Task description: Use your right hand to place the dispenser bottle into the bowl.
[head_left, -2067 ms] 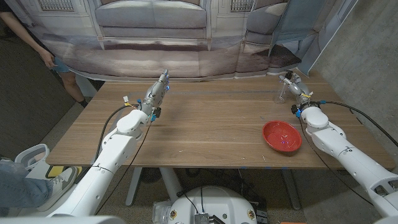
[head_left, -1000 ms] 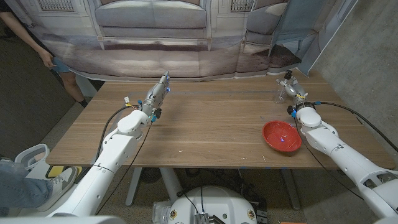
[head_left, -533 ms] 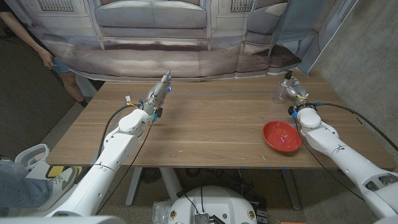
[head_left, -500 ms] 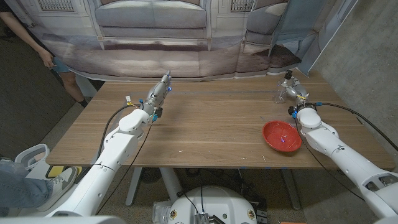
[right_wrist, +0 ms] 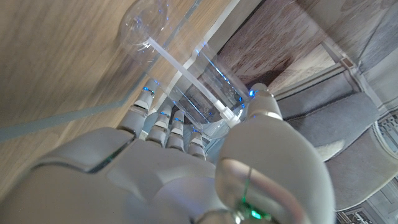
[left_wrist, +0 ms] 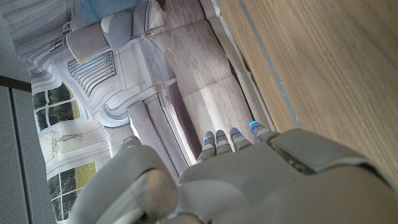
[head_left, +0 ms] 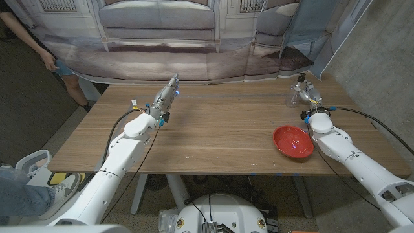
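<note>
The clear dispenser bottle (head_left: 293, 97) stands near the table's far right corner. In the right wrist view its see-through body (right_wrist: 208, 84) passes between my right hand's fingers (right_wrist: 165, 121) and thumb (right_wrist: 264, 109), which are spread on either side of it. My right hand (head_left: 308, 92) is right beside the bottle; I cannot tell whether it presses on it. The red bowl (head_left: 293, 142) sits nearer the front edge, just inside my right forearm. My left hand (head_left: 164, 98) stands at the far left-middle of the table, fingers straight, holding nothing.
The wooden table (head_left: 213, 136) is bare between the two arms except for the red bowl. A printed sofa backdrop (head_left: 162, 39) hangs close behind the far edge. A person (head_left: 29, 35) stands at the back left, off the table.
My right hand has moved slightly down, closing in around the bottle. The bottle, the bowl and my left arm have stayed where they were.
</note>
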